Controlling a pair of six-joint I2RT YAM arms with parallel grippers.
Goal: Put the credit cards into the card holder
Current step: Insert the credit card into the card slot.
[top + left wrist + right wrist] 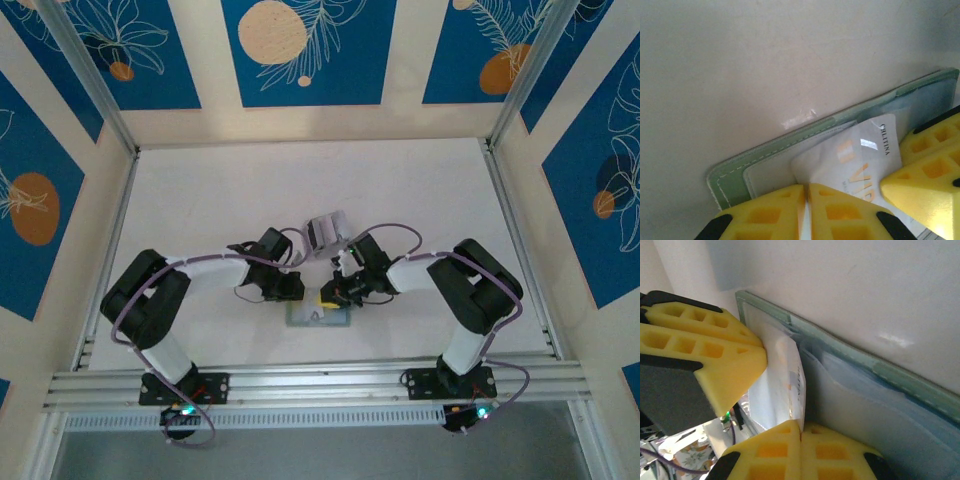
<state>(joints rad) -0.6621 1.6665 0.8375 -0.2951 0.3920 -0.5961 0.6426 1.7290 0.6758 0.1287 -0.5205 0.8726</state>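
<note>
The sage-green card holder [318, 320] lies open on the table near the front edge, between both arms. Its stitched green edge [765, 157] and clear inner pockets [875, 415] show in the wrist views. A white credit card [850, 155] with orange lettering stands tilted at a pocket mouth. My left gripper [806, 186] is shut on one lower corner of that card. My right gripper [801, 424] is shut on the card's [777, 385] other edge. The right fingers [935, 175] sit at the right in the left wrist view, and the left fingers [705, 350] press the card's far side in the right wrist view.
A pale grey-white stack [325, 232] sits on the table just behind the two grippers. Aluminium frame rails [300, 385] run along the front edge and up both sides. White tabletop [300, 190] stretches behind the stack.
</note>
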